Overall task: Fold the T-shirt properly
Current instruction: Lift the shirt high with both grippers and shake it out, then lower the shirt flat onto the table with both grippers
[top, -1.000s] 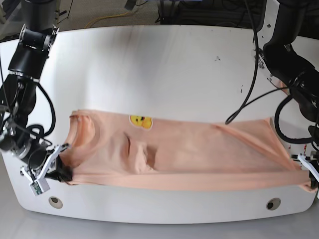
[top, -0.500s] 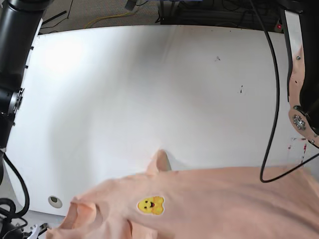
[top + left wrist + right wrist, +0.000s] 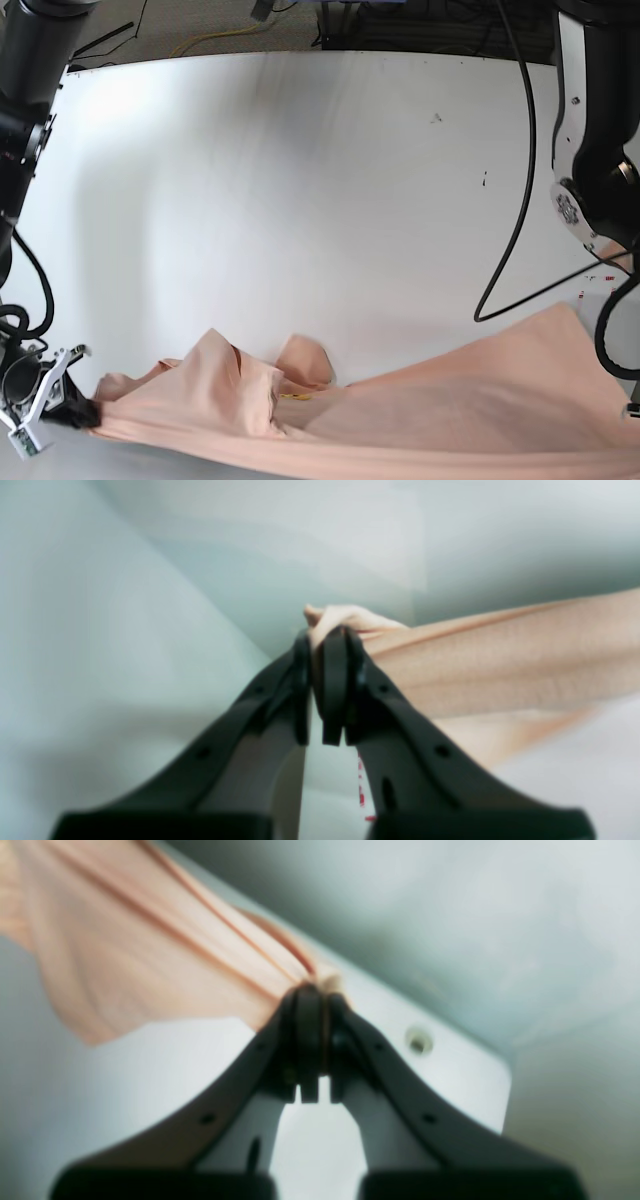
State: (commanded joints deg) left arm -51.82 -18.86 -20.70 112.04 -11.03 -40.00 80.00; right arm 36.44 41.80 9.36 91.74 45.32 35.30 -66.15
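The peach T-shirt (image 3: pixel 480 400) hangs stretched along the near edge of the white table (image 3: pixel 300 180), with bunched folds (image 3: pixel 240 380) towards the left. My right gripper (image 3: pixel 82 412) at the lower left of the base view is shut on the shirt's left end. In the right wrist view the right gripper (image 3: pixel 316 990) pinches gathered T-shirt fabric (image 3: pixel 150 940). The left gripper (image 3: pixel 322 636) is shut on a small bunch of the T-shirt (image 3: pixel 500 650) in the left wrist view. In the base view it lies past the right edge.
A black cable (image 3: pixel 520 200) hangs over the table's right side beside the arm (image 3: pixel 590 150) that carries the left wrist camera. The table corner with a round hole (image 3: pixel 419 1041) lies just beyond the right gripper. Small dark specks (image 3: pixel 436 118) mark the far tabletop.
The shirt has shifted at the near edge and folded over itself, so the yellow patch is almost hidden. The right gripper has come into the base view at the lower left.
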